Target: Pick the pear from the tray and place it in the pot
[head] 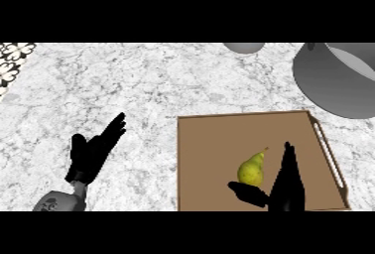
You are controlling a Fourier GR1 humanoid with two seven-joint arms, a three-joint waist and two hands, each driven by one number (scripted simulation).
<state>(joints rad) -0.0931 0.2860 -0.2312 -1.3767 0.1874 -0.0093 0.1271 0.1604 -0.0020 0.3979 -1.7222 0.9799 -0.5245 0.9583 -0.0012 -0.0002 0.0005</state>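
While the pear lay on the brown tray, stem pointing toward the pot, our right hand stood just beside it, fingers straight, thumb below the fruit, nothing grasped. We judged the step to be the grasp: curl fingers and thumb around the pear's wide lower body, then lift clear of the tray rim. Our left hand rested open on the counter.

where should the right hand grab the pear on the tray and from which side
Grip the pear round its wide lower belly, coming from its right side, where the right hand already stands open with straight fingers alongside it and the thumb below. The pear lies on the tray with its narrow stem end pointing up and right, too slim to hold well.
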